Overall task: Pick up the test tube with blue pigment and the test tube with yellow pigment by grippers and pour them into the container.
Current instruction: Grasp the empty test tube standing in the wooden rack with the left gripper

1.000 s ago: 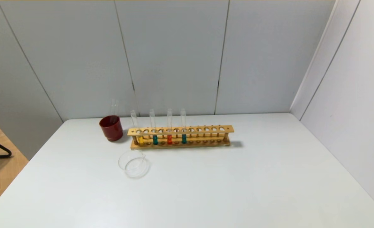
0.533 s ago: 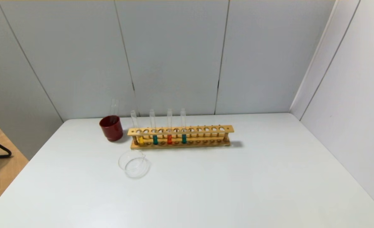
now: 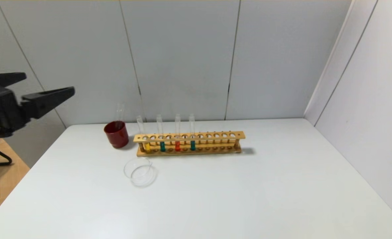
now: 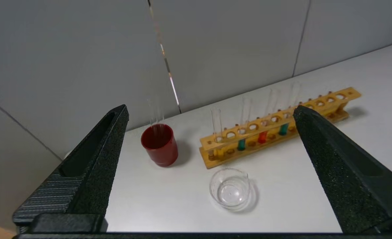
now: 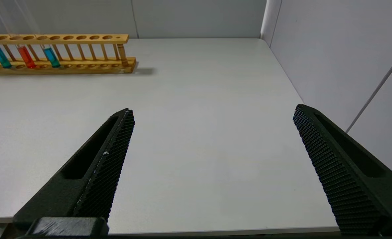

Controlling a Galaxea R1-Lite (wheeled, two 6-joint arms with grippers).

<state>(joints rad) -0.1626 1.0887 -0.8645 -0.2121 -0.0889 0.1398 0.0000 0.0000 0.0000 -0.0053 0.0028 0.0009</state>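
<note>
Your left gripper [image 3: 48, 84] hangs with its black fingers [image 4: 96, 159] spread wide on nothing, high off the left edge of the white table [image 3: 249, 192], well apart from the long wooden test-tube rack [image 3: 189, 143]. Your right gripper [image 5: 212, 114] is likewise wide apart and empty, well above table height, out in front of the table's near edge. In the rack, upright, you have the slim glass test tube with yellow pigment [image 3: 146, 141] at the left end, then the test tube with blue pigment [image 3: 162, 142], an orange-red tube [image 3: 177, 142] and a second teal-blue tube [image 3: 192, 141]. The low clear glass container [image 3: 140, 171] sits just in front of the rack's left end, and a dark red cup [image 3: 116, 133] stands beside that end.
</note>
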